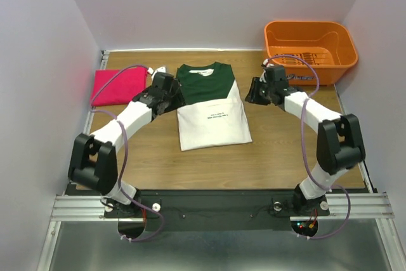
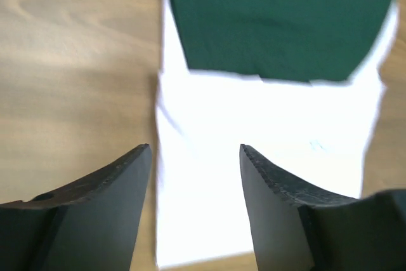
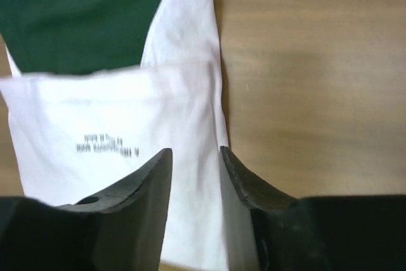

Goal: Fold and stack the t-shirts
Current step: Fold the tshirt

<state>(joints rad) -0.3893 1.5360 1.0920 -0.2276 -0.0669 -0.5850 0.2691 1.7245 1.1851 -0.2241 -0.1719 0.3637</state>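
Two tees on table (image 1: 285,157). White tee (image 1: 212,115) lies flat at centre with sleeves tucked in. Long axis runs near-to-far: green collar end far, hem already folded up across the middle. Pink tee (image 1: 118,85) is folded, off the white tee's far-left corner, not touching. Left gripper (image 1: 172,95) sits at white tee's left edge, jaws wide apart, empty. Right gripper (image 1: 252,92) is at its right edge with a narrower gap; cloth edge lies under it, nothing pinched as far as I can tell. Both equally close, one per long side, so likely a near-edge-to-collar fold next. Basket (image 1: 311,42) is far right of white tee.

Folded white-and-green t-shirt (image 1: 211,107) lies mid-table; folded pink-red t-shirt (image 1: 118,85) far left.
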